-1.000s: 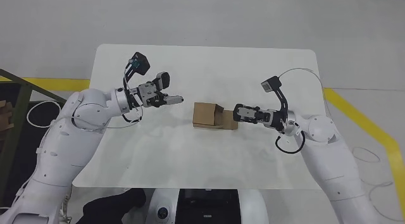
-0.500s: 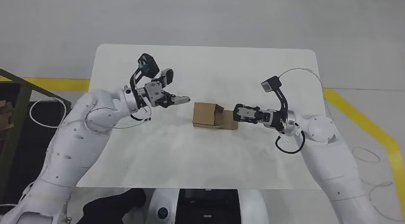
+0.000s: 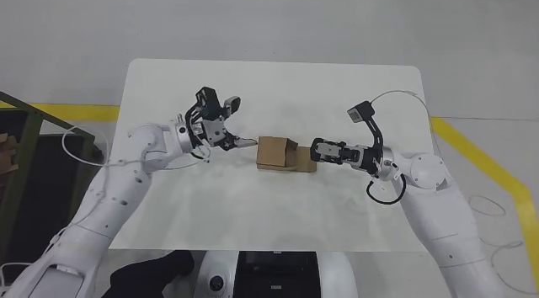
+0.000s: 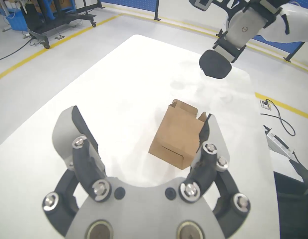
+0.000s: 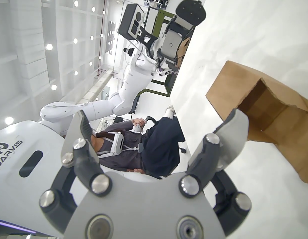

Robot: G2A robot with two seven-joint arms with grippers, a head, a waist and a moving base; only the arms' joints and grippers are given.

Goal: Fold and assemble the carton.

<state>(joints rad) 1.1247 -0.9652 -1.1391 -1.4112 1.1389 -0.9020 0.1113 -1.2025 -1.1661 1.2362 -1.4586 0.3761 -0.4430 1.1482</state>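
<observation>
Left gripper (image 3: 243, 141), fingers released, is brought nearer the carton (image 3: 275, 153), lying on the desk (image 3: 354, 87) just beyond them; right gripper (image 3: 314, 151), likewise released, is kept beside its open end; folding is judged imminent.

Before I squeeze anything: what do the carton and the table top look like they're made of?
Carton: brown cardboard, matte and uncoated by the look; creased fold lines and a jagged flap edge suggest thin board, possibly corrugated. Table: smooth white top with a faint sheen and hazy smudges; likely laminate or painted board, cannot tell which.
</observation>
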